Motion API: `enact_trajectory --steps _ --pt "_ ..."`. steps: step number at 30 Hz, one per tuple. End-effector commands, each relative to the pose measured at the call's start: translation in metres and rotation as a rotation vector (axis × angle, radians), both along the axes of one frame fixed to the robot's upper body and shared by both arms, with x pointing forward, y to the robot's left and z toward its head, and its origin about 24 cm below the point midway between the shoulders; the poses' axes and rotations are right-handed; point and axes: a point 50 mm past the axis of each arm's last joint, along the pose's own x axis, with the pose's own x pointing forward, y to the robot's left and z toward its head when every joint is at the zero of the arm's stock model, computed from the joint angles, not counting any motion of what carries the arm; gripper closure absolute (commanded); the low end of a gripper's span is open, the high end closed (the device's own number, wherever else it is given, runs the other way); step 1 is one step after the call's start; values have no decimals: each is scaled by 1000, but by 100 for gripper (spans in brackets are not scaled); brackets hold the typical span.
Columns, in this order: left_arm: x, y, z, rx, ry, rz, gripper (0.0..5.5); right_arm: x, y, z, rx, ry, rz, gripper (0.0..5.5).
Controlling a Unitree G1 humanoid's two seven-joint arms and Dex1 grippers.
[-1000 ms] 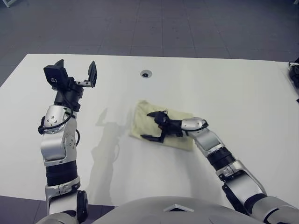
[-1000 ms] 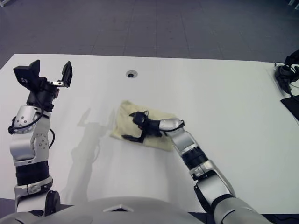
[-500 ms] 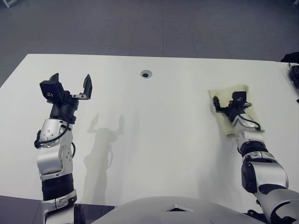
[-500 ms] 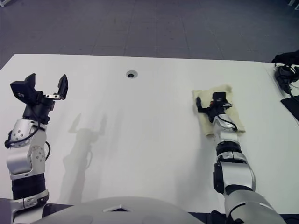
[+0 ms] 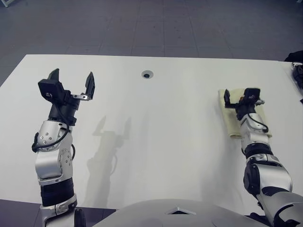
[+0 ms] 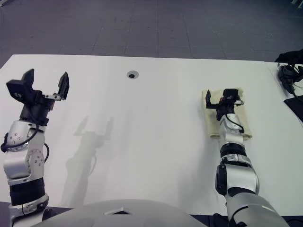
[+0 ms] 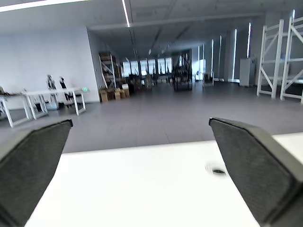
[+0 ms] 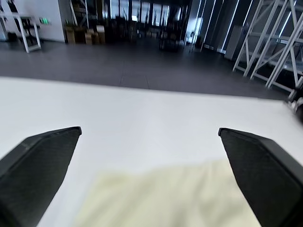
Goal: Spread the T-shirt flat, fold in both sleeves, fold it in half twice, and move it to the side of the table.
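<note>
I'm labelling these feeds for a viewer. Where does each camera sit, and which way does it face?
Left eye: head, facing forward and down at the table; both arms, left gripper, right gripper over the T-shirt.
Right eye: same, shifted right.
Left wrist: left arm, facing across the table; own open fingers.
Right wrist: right arm, facing the T-shirt; own open fingers.
Shared: eye and right wrist views share the T-shirt.

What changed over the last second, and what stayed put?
The right tool slid the folded T-shirt from the middle of the table to its right side, and is now open over it. The left tool stayed raised and open over the left side, drifting only slightly. The T-shirt stayed folded.
</note>
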Motion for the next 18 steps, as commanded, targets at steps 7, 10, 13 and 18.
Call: enact_trajectory --steps 7,10,13,18 --pt "-2 -79 20 46 -239 -10 13 -59 72 112 -69 -415 99 10" --pt "-6 -85 -5 68 -201 -9 13 -73 103 117 -210 -433 151 10" --pt "-14 -96 -9 117 -261 -24 13 -83 110 139 -107 -492 176 10" --pt "-23 -103 -16 108 -307 -6 13 -95 128 93 -43 -465 216 10"
